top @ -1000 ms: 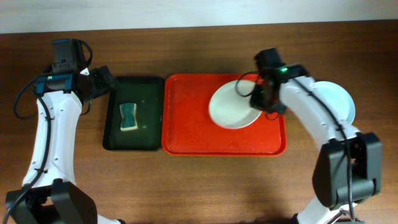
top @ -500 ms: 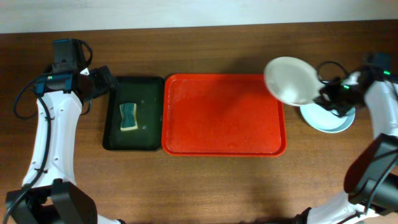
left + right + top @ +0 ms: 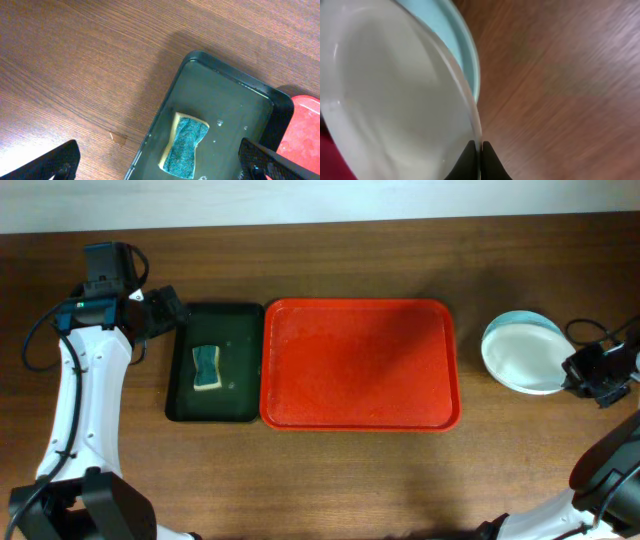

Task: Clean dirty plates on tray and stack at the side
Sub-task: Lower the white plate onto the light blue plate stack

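The red tray (image 3: pixel 360 365) lies mid-table with nothing on it. Right of it, a white plate (image 3: pixel 525 352) is held tilted over a mint-blue plate (image 3: pixel 522 318); any third plate is hidden beneath. My right gripper (image 3: pixel 572 370) is shut on the white plate's right rim. In the right wrist view the fingers (image 3: pixel 480 152) pinch the white plate (image 3: pixel 390 100) by its rim, over the mint-blue plate (image 3: pixel 462 42). My left gripper (image 3: pixel 170 308) hovers open at the black tray's far left corner, its fingertips (image 3: pixel 160 162) spread wide and empty.
A narrow black tray (image 3: pixel 215 320) left of the red tray holds a teal-and-yellow sponge (image 3: pixel 206 367), which also shows in the left wrist view (image 3: pixel 184 145). Brown wooden table (image 3: pixel 330 480) all round.
The right arm carried the white plate off the red tray to the right and is lowering it towards the mint-blue plate. The left arm has not moved.
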`<state>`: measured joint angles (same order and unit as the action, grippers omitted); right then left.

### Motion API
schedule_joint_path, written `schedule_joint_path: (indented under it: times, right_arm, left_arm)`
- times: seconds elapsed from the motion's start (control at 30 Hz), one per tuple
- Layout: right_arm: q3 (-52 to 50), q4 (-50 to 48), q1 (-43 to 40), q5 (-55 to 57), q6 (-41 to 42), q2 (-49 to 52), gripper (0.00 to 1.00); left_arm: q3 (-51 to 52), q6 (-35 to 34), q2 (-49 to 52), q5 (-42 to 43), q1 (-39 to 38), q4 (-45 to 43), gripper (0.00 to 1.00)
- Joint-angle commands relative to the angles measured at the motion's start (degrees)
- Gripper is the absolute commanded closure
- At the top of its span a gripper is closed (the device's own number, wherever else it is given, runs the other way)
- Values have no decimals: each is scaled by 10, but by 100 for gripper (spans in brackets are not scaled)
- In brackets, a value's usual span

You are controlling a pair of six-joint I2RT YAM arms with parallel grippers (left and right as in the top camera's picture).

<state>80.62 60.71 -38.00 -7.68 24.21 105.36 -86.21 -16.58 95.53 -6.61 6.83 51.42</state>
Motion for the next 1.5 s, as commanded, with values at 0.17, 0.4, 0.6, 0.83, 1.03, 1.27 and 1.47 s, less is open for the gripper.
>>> schedule_joint_path:
  times: [0.17,0.4,0.6,0.83,1.03,1.27,1.47]
  right_arm:
    - [-42,-45,1,68,0,-7,96]
    - [-73,-81,1,25,2,-6,96]
    - [-73,-76,1,5,0,-6,88]
    - [-73,-67,1,5,0,-6,49]
    - [-73,-66,1,-34,-4,-6,72]
    - [-73,-89,1,-35,-17,-6,80]
    - [-73,-76,1,-50,-17,-6,64]
  left_arm:
    - [-2,-7,2,2,1,1,1]
    - [-2,-7,2,2,1,1,1]
    - [-2,-7,2,2,1,1,1]
    - [-2,-7,2,2,1,1,1]
    - [-2,-7,2,2,1,1,1]
    - [-2,-7,2,2,1,1,0]
    - [-2,-7,2,2,1,1,1]
